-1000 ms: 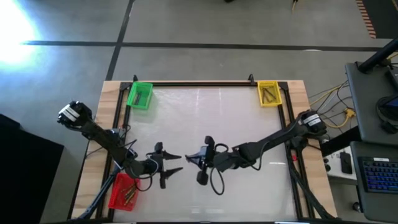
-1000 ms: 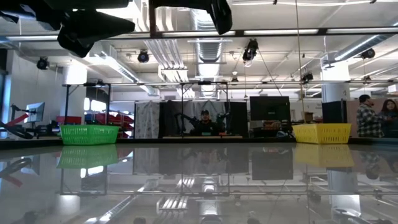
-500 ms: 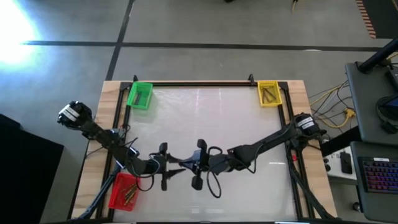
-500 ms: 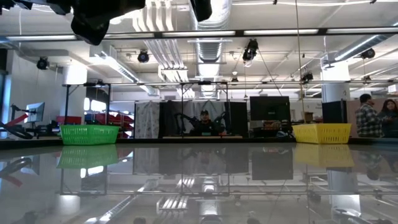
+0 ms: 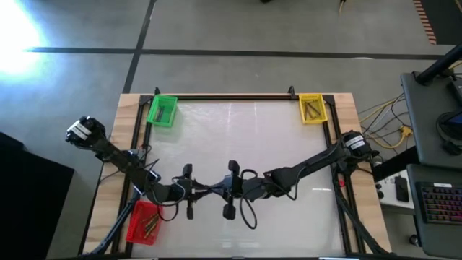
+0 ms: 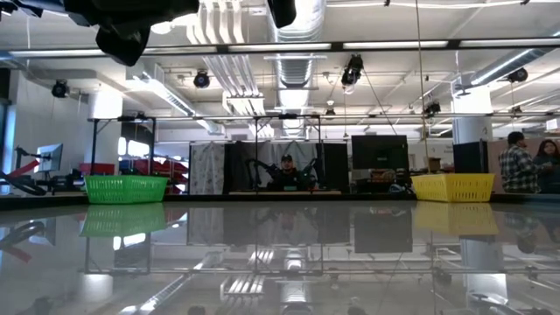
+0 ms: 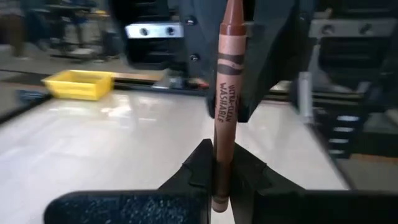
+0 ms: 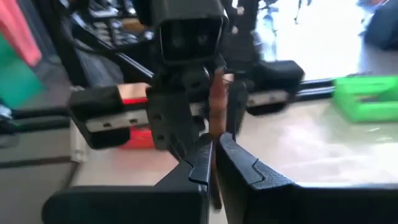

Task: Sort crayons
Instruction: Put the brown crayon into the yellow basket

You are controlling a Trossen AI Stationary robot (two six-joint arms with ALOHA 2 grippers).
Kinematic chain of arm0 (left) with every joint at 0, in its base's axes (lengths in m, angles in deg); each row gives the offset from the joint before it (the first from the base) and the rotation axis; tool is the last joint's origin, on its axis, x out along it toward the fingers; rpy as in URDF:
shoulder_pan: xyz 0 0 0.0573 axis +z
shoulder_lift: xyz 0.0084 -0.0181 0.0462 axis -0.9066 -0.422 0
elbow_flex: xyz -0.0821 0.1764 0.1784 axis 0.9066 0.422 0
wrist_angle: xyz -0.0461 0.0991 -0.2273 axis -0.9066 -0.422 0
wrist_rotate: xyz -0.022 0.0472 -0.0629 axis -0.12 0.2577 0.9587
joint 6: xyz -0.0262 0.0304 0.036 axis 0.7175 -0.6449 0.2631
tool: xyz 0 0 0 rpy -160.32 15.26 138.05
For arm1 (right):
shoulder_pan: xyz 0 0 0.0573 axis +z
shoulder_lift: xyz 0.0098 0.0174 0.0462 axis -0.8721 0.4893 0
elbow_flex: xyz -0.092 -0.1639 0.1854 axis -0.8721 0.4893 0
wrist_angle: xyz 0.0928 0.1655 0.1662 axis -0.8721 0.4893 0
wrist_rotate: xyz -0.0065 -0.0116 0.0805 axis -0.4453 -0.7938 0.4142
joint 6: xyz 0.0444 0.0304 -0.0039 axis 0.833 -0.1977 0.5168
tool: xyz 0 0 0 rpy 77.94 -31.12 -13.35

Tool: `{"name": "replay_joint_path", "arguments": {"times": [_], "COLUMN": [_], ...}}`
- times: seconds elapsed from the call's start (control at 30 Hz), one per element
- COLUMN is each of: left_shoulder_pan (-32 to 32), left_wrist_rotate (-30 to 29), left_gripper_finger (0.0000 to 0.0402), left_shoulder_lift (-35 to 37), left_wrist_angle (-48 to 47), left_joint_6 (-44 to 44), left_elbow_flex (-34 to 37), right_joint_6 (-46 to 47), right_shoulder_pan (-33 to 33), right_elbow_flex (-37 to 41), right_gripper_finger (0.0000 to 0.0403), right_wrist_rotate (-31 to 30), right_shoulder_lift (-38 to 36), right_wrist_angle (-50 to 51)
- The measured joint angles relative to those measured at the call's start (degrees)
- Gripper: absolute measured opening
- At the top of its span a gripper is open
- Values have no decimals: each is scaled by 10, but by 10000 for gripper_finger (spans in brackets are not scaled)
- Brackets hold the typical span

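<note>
Over the table's near middle, my left gripper point(image 5: 204, 191) and my right gripper point(image 5: 221, 191) meet tip to tip, both shut on one brown crayon point(image 7: 225, 93). The crayon stands upright between them, well above the tabletop. More crayons lie in the red bin point(image 5: 137, 224) at the near left and in the yellow bin point(image 5: 311, 108) at the far right. A green bin point(image 5: 162, 110) stands at the far left. In the low view only dark parts of the arms show at the top. My left gripper pinches the crayon's one end point(image 7: 216, 177) between its two fingers, coming level from the table's left, fingers across the crayon. The crayon is clear of the table. My right gripper also pinches the crayon, below its tip, between its two fingers, level from the table's right, fingers across the crayon.
The white tabletop has a black frame rail point(image 5: 231, 97) along its far edge and wooden borders at the sides. A desk with a keyboard point(image 5: 440, 202) stands to the right. People show in the room beyond the table.
My right gripper has moved toward the table's left with the crayon, up to my left gripper. My left gripper, wide open a second ago, has shut on the crayon's free end.
</note>
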Motion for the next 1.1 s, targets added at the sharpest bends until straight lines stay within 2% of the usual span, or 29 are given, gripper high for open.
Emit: {"name": "replay_joint_path", "arguments": {"times": [0.2,0.33,0.47,0.53,0.57,0.67,0.77,0.93,1.1], "left_shoulder_pan": [4,36,135,217,262,417,559,731,795], "left_wrist_rotate": [-139,-149,-146,-108,-68,101,202,276,289], "left_gripper_finger": [4,3,3,2,2,2,2,7,10], "left_shoulder_lift": [89,173,248,279,289,302,294,267,238], "left_wrist_angle": [-92,-132,-157,-159,-162,-191,-256,-363,-412], "left_joint_6": [-4,30,106,141,153,196,212,175,138], "left_elbow_flex": [15,74,157,186,193,196,178,124,67], "right_joint_6": [-51,15,95,118,126,133,133,127,126], "right_shoulder_pan": [7,2,-2,2,5,15,22,30,31], "right_elbow_flex": [0,0,10,23,30,48,51,52,52], "right_gripper_finger": [43,78,106,114,118,125,127,125,123], "right_wrist_rotate": [-105,-181,-208,-210,-210,-209,-210,-208,-210], "right_shoulder_lift": [-10,-24,-28,-21,-18,-6,-1,8,8], "right_wrist_angle": [9,62,113,100,86,43,34,45,70]}}
